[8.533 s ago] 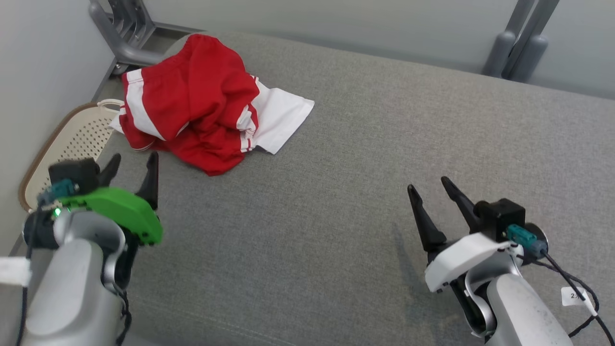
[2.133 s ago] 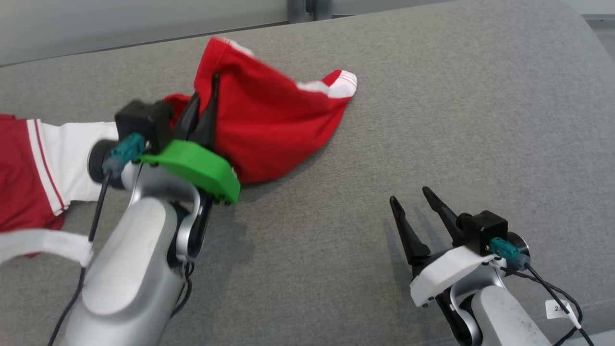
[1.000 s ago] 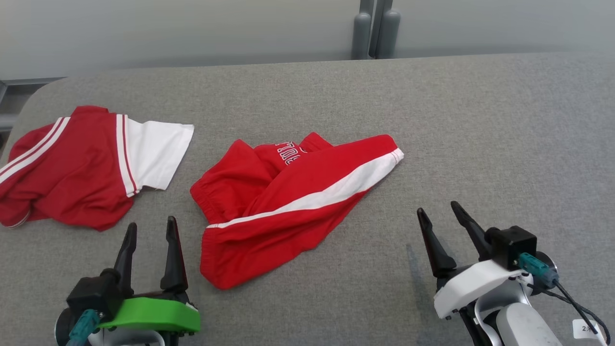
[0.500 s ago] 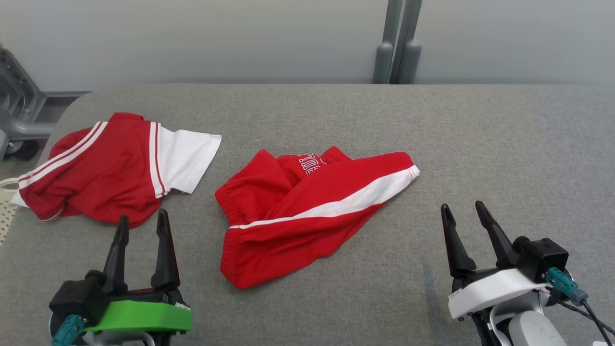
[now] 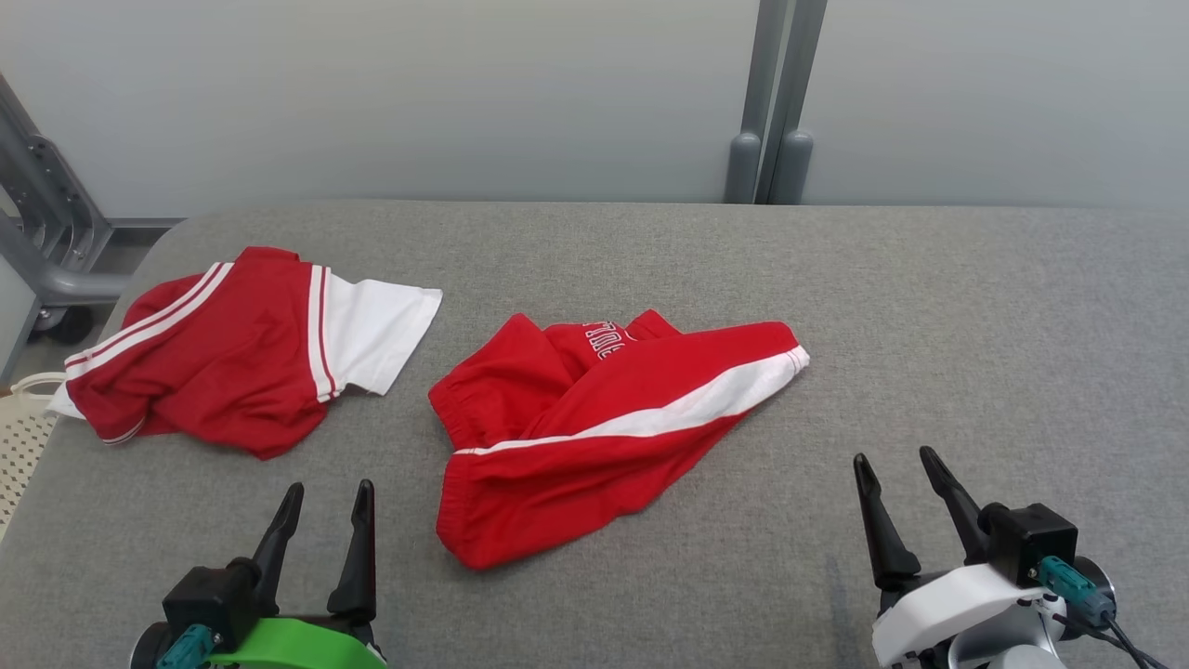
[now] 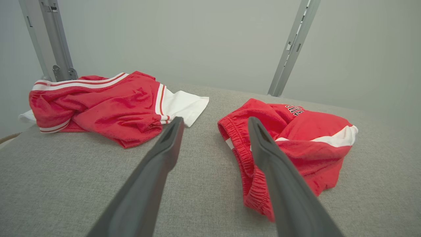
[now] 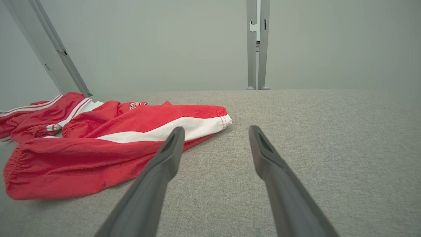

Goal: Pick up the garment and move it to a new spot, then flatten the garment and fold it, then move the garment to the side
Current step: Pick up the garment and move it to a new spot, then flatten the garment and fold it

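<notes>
A crumpled pair of red shorts with a white side stripe, the garment (image 5: pixel 594 423) (image 6: pixel 289 144) (image 7: pixel 108 144), lies in the middle of the grey padded table (image 5: pixel 929 307). My left gripper (image 5: pixel 330 492) (image 6: pixel 213 123) stands open near the front edge, just left of the garment's waistband, with nothing between its fingers. At the front right my right gripper (image 5: pixel 896 460) (image 7: pixel 215 130) is open too, empty, a short way right of the garment's hem.
A second red and white garment (image 5: pixel 232 348) (image 6: pixel 108 102) lies bunched at the table's left end. A perforated cream basket (image 5: pixel 19 437) sits off the left edge. Grey metal frame posts (image 5: pixel 771 111) stand behind the table against the pale wall.
Both grippers sit lower in the head view than a second ago, while the camera has tilted up and turned. The garments lie as they did.
</notes>
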Robot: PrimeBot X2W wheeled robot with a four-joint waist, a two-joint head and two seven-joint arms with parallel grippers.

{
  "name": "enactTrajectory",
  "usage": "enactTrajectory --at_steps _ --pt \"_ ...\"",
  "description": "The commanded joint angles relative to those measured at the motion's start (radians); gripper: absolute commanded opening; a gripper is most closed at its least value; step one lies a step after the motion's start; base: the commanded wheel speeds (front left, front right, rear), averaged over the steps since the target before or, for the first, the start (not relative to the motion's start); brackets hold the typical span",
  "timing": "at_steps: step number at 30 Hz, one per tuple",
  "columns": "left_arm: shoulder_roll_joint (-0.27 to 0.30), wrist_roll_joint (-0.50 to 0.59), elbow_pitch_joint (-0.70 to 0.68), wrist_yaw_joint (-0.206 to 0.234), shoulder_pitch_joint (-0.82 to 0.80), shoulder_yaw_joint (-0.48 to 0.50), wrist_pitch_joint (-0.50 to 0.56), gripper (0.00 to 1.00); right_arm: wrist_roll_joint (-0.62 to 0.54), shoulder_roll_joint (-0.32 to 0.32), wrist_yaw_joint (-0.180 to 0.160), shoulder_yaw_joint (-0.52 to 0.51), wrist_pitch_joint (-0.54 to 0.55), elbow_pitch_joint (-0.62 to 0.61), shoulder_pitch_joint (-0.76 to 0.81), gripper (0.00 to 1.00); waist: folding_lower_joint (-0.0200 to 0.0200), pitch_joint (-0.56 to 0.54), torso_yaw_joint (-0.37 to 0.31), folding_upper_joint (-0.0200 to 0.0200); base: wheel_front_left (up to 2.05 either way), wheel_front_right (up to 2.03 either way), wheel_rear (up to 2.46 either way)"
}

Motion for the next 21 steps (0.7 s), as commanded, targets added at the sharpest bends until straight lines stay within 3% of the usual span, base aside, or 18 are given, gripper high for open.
enactTrajectory --at_steps 1,14,21 --pt "0.006 0.0 0.0 -0.005 0.014 -0.001 -0.004 1.0 -0.005 -0.003 0.0 -0.004 0.0 0.002 0.009 1.0 0.0001 0.0 0.0 0.0 0.0 0.0 0.0" --pt "0.004 -0.027 0.013 -0.004 -0.017 -0.02 0.033 1.0 0.012 0.001 0.0 -0.002 0.034 -0.011 -0.018 1.0 0.0001 0.01 -0.004 0.0 0.0 0.0 0.0" --pt "0.011 -0.081 0.005 0.003 -0.146 -0.053 0.282 1.0 -0.01 -0.037 0.0 -0.016 0.261 -0.027 -0.141 1.0 0.0001 0.064 -0.007 0.0 0.0 0.0 0.0"
